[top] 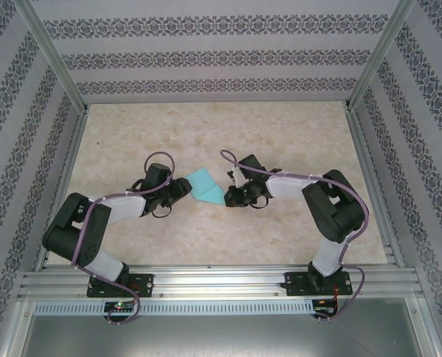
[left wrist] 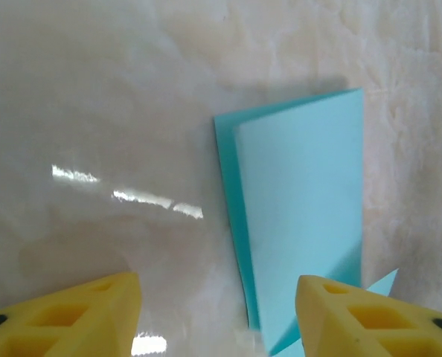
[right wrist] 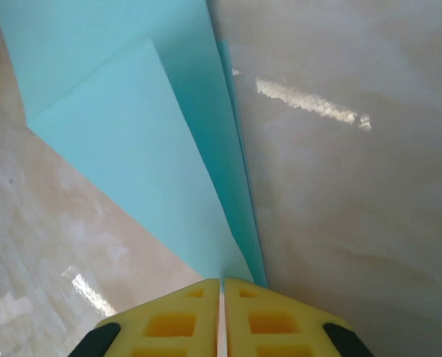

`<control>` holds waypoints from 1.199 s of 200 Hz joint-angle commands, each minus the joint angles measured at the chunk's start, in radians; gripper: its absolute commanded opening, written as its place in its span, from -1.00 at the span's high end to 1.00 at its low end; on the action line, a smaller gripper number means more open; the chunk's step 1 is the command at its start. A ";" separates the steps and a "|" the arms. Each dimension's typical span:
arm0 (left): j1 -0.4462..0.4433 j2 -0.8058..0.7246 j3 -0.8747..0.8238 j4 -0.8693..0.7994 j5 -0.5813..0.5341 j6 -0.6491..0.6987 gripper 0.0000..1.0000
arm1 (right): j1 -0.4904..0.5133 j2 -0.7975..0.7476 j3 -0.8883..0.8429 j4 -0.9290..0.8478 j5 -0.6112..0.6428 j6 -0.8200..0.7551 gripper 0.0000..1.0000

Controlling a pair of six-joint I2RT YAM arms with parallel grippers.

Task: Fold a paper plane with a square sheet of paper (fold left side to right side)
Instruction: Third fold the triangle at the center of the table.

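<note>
paper (top: 205, 187): plain light turquoise, no print. table (top: 295, 134): glossy beige marble mottling. walls (top: 206, 59): pale, dark floral bands. left gripper (left wrist: 217, 286) and right gripper (right wrist: 221, 282): yellow pads (left wrist: 79, 316). arms (top: 87, 230): black and white, mauve cables (top: 280, 175).

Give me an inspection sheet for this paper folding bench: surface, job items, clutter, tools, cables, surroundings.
Surface: pale marbled table, glossy.
Job's things: turquoise paper, partly folded with overlapping layers, lying between the two arms.
Clutter: nothing seen.
Grippers: left tool open, paper near one finger; right tool shut, tips at the paper's edge, grip on it not certain.
Cables: purple cables run along both arms, off the paper.
Surroundings: patterned walls, aluminium frame.
</note>
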 commanded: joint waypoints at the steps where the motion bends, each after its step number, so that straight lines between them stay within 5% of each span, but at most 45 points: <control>1: 0.003 -0.002 -0.004 -0.065 0.091 0.024 -0.21 | -0.017 -0.083 -0.006 0.005 0.009 -0.004 0.73; 27: 0.000 0.081 0.010 0.049 0.197 -0.014 -0.21 | -0.032 -0.111 -0.003 0.005 0.008 -0.012 0.56; 75: 0.000 0.169 0.063 0.141 0.178 -0.048 -0.10 | -0.050 -0.131 -0.038 0.018 0.021 -0.010 0.47; 240: 0.002 -0.001 0.114 -0.101 0.075 0.012 -0.15 | -0.126 -0.169 -0.093 -0.014 0.079 -0.029 0.41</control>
